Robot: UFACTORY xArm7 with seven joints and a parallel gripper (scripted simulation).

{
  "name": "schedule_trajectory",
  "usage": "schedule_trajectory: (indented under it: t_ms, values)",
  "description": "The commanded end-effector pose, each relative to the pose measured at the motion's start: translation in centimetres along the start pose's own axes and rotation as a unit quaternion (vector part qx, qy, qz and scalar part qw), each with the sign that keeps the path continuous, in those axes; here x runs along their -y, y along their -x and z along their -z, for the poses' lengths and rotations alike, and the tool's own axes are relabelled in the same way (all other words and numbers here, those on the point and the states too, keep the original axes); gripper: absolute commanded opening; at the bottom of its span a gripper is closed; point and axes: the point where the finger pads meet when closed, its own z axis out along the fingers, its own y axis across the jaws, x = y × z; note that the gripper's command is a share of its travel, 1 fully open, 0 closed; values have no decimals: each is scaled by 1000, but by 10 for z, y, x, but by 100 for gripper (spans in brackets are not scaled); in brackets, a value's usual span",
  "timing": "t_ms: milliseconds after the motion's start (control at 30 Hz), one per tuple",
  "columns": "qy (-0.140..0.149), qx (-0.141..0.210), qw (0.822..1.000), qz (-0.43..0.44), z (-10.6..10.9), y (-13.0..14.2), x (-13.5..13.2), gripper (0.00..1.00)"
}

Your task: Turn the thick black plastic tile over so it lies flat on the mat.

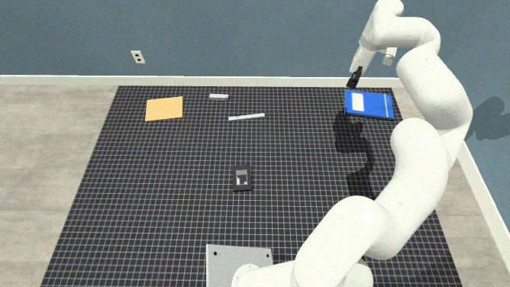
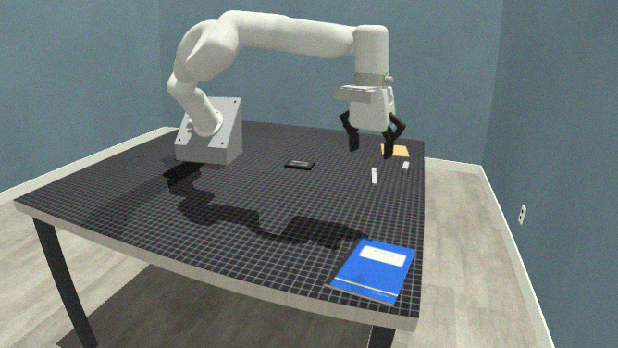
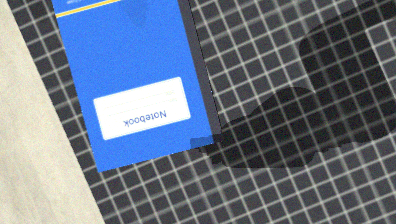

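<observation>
Exterior view shows the hand [image 2: 371, 143] hanging high with fingers spread wide, gripping nothing, over the bench [image 2: 139, 194] near the blue notebook [image 2: 374, 270]. Well apart from the hand, toward the arm's base, the black tile [image 2: 299, 164] lies flat on the mat [image 2: 259, 204]. This looks like the approach step: next comes a long traverse and descent. Grid surrounds the tile on all sides, far from edges.

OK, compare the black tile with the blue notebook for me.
The black tile is small and dark with a pale patch on its upper face; the blue notebook is far larger, bright blue with a white label. The tile sits mid-mat, the notebook by the mat's edge, near the open end effector. Both lie flat.
</observation>
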Motion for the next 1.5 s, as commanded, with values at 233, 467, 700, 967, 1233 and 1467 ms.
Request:
schedule_trajectory:
  t_ms: [233,467,700,967,1233,1467]
  values:
    - [-2,1,1000,0,3,0,1,100]
    - [-2,1,1000,0,3,0,1,100]
    - [1,-2,999,33,-6,15,-7,100]
    - [20,-19,968,249,-52,105,-73,100]
    - [28,-23,909,416,-82,167,-143,100]
    - [33,-20,812,582,-104,213,-226,100]
